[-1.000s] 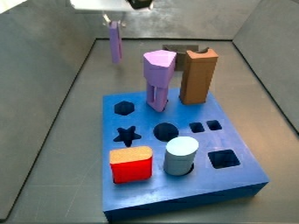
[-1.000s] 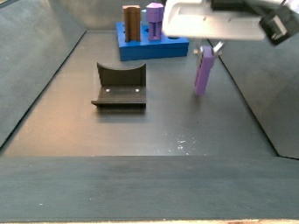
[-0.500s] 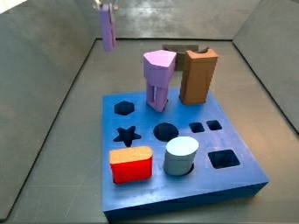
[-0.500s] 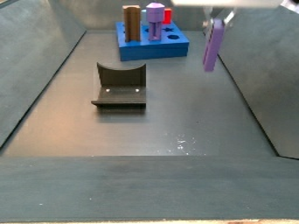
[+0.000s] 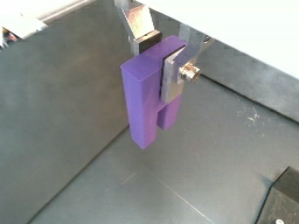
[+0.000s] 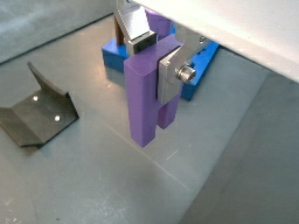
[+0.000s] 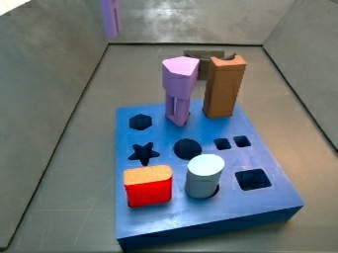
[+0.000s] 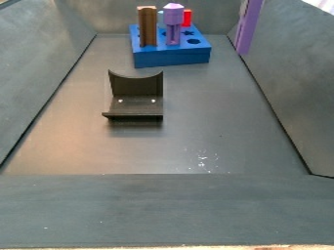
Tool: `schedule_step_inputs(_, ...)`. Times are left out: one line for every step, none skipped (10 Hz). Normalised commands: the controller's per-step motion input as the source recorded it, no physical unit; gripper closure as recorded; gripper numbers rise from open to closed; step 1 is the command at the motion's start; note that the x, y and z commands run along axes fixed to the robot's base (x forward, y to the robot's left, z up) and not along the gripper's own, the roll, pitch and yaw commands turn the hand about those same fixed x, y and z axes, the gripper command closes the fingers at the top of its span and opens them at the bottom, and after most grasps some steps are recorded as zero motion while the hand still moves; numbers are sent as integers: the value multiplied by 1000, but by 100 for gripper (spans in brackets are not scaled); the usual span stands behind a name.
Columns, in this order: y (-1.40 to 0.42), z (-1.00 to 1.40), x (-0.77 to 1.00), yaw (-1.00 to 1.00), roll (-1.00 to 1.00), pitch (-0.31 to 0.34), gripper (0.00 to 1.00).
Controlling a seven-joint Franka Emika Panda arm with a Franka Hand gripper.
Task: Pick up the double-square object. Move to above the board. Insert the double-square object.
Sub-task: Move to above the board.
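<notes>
My gripper (image 5: 158,55) is shut on the double-square object (image 5: 145,107), a slim lilac-purple bar that hangs upright from the fingers, well above the floor. Both wrist views show this grip; in the other one the gripper (image 6: 156,54) holds the bar (image 6: 147,101) the same way. In the side views only the bar's lower part shows at the top edge (image 7: 110,17) (image 8: 248,25); the gripper itself is out of frame above. The board (image 7: 199,215) is a thick blue slab with dark holes, away from the bar. It also shows in a wrist view (image 6: 201,72) and in a side view (image 8: 192,55).
On the board stand a purple pentagon-topped post (image 7: 179,91), a brown block (image 7: 224,86), a red cube (image 7: 148,186) and a pale cylinder (image 7: 204,177). The fixture (image 8: 133,97) stands on the floor beside the board, also seen in a wrist view (image 6: 35,118). Grey walls enclose the floor.
The gripper has lifted the bar up and somewhat sideways. The gripper body has left the top of both side views and only the bar's lower part remains in view.
</notes>
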Motion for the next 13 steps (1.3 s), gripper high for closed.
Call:
schedule_step_inputs(-194,1000,-143,34,-67,18,100)
schedule_step_inputs(-189,1000,-139,34,-68,22,100)
schedule_step_inputs(-181,1000,-130,34,-56,38,100)
schedule_step_inputs(-177,1000,-123,34,-44,54,100)
schedule_step_inputs(-169,1000,-112,38,-27,66,100)
schedule_step_inputs(-166,1000,-108,38,-24,71,100)
schedule_step_inputs(-157,1000,-98,38,-27,70,100)
schedule_step_inputs(-151,1000,-92,33,-33,71,100)
schedule_step_inputs(-146,1000,-85,34,-33,68,100)
schedule_step_inputs(-139,1000,-77,37,-32,66,100)
schedule_step_inputs(-133,1000,-69,39,-32,67,100)
schedule_step_inputs(-128,1000,-62,37,-33,68,100)
schedule_step_inputs(-121,1000,-55,37,-33,70,100)
